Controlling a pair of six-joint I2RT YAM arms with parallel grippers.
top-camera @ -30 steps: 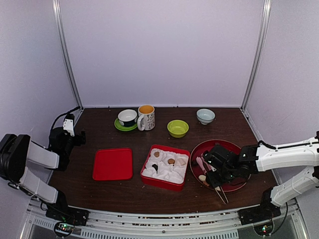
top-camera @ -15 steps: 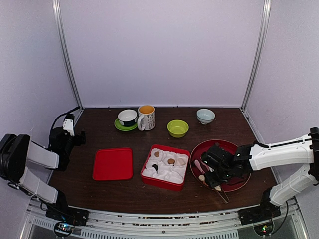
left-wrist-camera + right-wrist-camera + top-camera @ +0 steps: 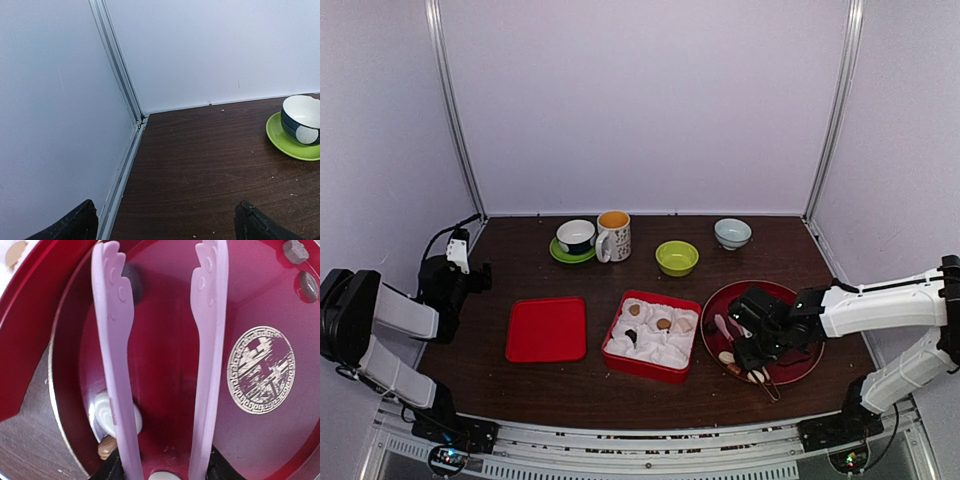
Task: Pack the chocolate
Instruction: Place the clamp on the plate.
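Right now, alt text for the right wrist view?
Pink tongs, arms apart, reach over a red plate with a round emblem. A cream-white chocolate and a tan one lie at lower left beside one arm; two greyish pieces at top right.

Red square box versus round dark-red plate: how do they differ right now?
The red square box is lined with white padding; the round dark-red plate is bare, with a pale round emblem at its centre. The box holds only chocolates; the plate also has pink plastic tongs over it. Both are red and hold chocolates.
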